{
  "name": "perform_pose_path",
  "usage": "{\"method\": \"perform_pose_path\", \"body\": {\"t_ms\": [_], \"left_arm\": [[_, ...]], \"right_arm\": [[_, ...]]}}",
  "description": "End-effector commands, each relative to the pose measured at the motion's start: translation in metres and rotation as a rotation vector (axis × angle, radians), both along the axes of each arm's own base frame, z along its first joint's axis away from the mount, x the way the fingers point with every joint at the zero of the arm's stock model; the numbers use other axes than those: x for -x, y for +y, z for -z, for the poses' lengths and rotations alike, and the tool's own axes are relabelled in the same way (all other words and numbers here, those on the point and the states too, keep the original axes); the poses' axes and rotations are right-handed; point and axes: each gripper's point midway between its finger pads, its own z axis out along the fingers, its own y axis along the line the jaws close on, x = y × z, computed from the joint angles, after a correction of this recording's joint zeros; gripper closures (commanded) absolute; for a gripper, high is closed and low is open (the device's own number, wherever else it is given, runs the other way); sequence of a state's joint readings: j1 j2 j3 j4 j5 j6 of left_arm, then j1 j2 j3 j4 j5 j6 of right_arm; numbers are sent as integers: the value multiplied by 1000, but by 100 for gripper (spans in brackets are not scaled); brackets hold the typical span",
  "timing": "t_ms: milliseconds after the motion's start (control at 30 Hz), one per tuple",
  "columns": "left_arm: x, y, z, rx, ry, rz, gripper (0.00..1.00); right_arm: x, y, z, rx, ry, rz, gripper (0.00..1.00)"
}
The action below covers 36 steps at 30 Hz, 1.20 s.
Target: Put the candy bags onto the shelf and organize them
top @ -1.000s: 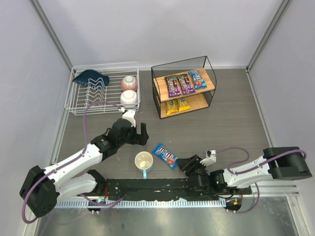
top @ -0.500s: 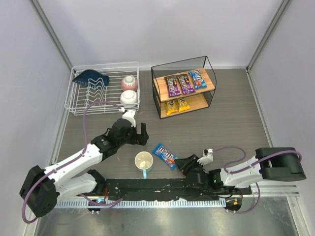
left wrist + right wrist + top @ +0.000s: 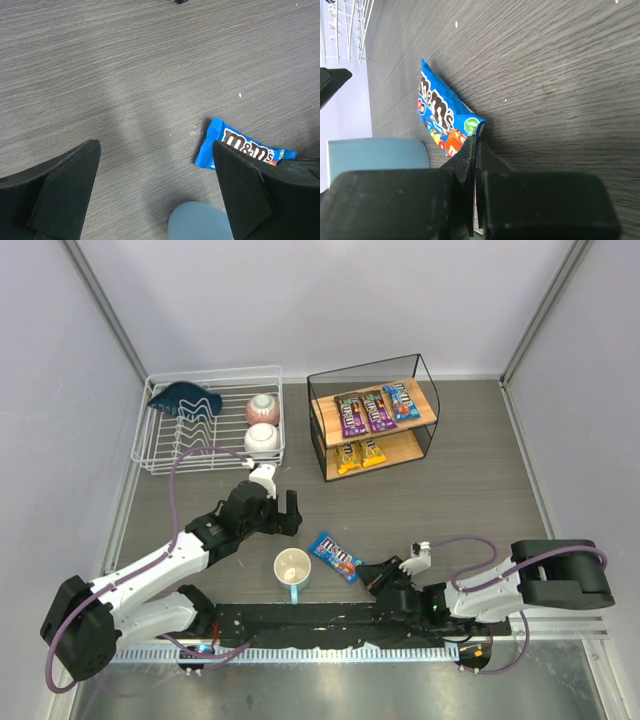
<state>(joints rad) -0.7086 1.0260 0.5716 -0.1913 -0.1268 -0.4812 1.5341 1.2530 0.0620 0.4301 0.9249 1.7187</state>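
Dark grey wood-grain table (image 3: 450,480). Right gripper (image 3: 368,573): jaws pressed together at the near corner of the blue candy bag (image 3: 335,555), hold unconfirmed. Mug (image 3: 292,568) just beside. Left gripper (image 3: 290,512): spread wide, empty. Shelf (image 3: 428,445), far: five bags (image 3: 351,415) stocked. Risk: thin corner pinch slips, bag drops.

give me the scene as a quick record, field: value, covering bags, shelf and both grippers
shelf top: two purple bags, one blue bag
shelf bottom: two yellow bags
loose: second blue bag, beside mug
left gripper: open, empty
right gripper: shut, tips at loose bag's corner
left to place: one bag
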Motion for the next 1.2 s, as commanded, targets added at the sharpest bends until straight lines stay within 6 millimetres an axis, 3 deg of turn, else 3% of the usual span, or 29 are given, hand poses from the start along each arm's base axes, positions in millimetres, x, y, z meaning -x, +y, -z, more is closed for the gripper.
{"method": "perform_pose_path", "body": {"t_ms": [0, 67, 100, 167, 267, 433, 467, 767, 1167], "left_arm": [[-11, -8, -20, 29, -62, 8, 0], [-11, -9, -22, 30, -65, 9, 0], [-11, -8, -21, 28, -64, 8, 0], [-11, -8, -20, 27, -63, 8, 0], [-12, -8, -20, 27, -62, 8, 0], [-12, -8, -18, 21, -57, 6, 0], [-13, -8, -19, 22, -61, 4, 0], [-14, -8, -18, 16, -57, 2, 0], [-14, -8, -15, 6, -53, 5, 0]], "right_arm": [[-6, -38, 18, 114, -45, 30, 99], [-10, -39, 8, 95, -65, 48, 99], [-11, -50, 12, 144, -74, 57, 99], [-18, -54, -3, 106, -112, 97, 99], [-29, -69, -10, 127, -144, 145, 99], [-47, -80, -25, 181, -180, 172, 99], [-54, -79, -37, 168, -176, 197, 99], [-80, -82, -37, 341, -121, 205, 99], [-110, -117, -43, 477, -70, 274, 99]]}}
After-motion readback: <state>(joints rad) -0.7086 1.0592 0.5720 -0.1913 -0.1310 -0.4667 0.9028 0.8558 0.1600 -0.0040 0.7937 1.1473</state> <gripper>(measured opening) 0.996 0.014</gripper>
